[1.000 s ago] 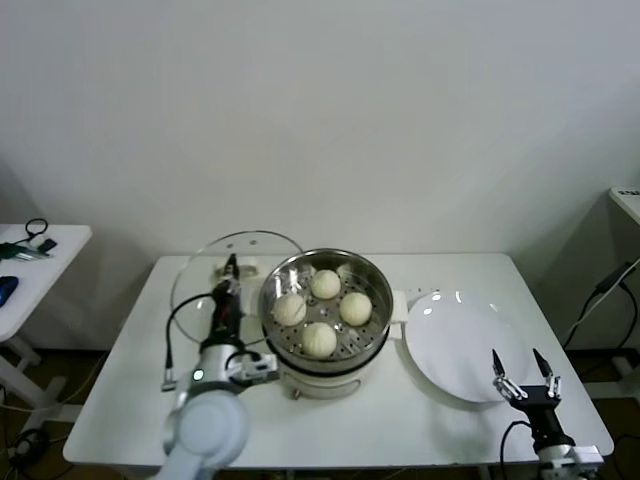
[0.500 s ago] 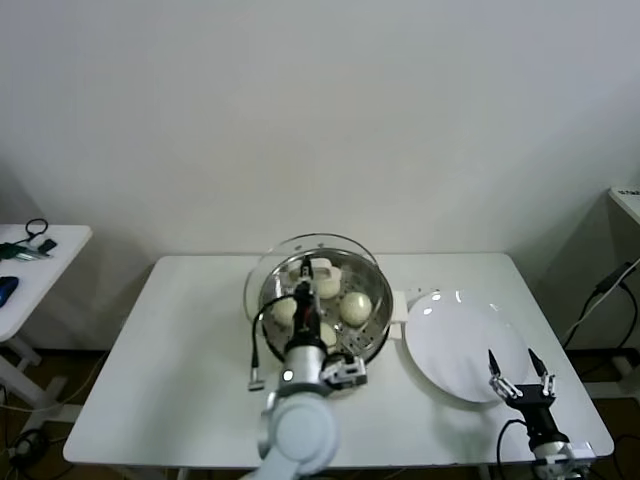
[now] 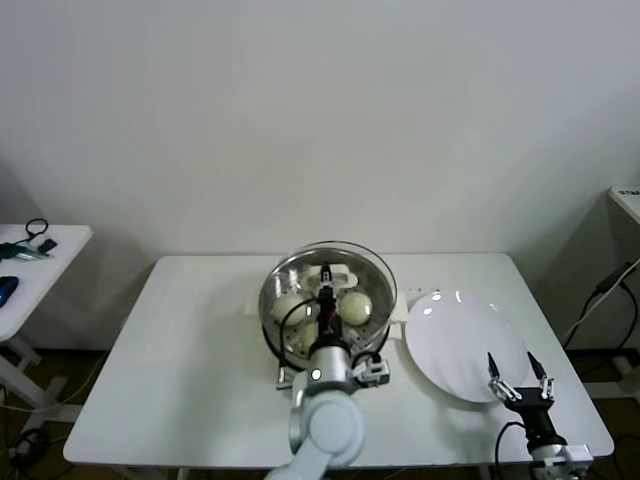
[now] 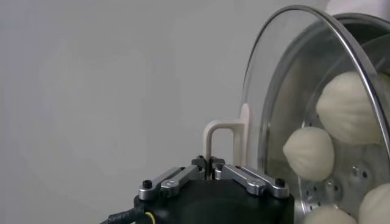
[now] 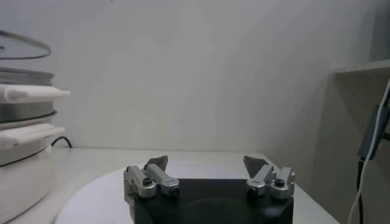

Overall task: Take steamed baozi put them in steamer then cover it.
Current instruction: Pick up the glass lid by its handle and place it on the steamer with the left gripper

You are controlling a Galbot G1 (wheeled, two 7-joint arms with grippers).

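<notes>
No brand, label or writing could be read on anything in view. At the centre of the head view the left gripper point(image 3: 325, 283) had its fingers point(image 4: 183, 177) clamped together on the cream handle point(image 4: 222, 139) of the cover point(image 3: 326, 262), which sat over the steamer point(image 3: 375, 318); whether its rim had seated fully could not be told. The left wrist view showed the handle rising straight out from between the closed fingertips, with the glass just beyond them (the steamed baozi point(image 4: 350, 107) were plain to see through it, lying on the perforated steel floor). In the head view the baozi showed through the glass at mid-frame, inside the steel basket. The white plate point(image 3: 462, 342) lay just to the right of the steamer on the bench point(image 3: 180, 370). The right gripper point(image 3: 520, 377) waited at the lower right of the frame, beside the plate's near edge, its fingers point(image 5: 152, 176) spread wide apart and holding nothing.
</notes>
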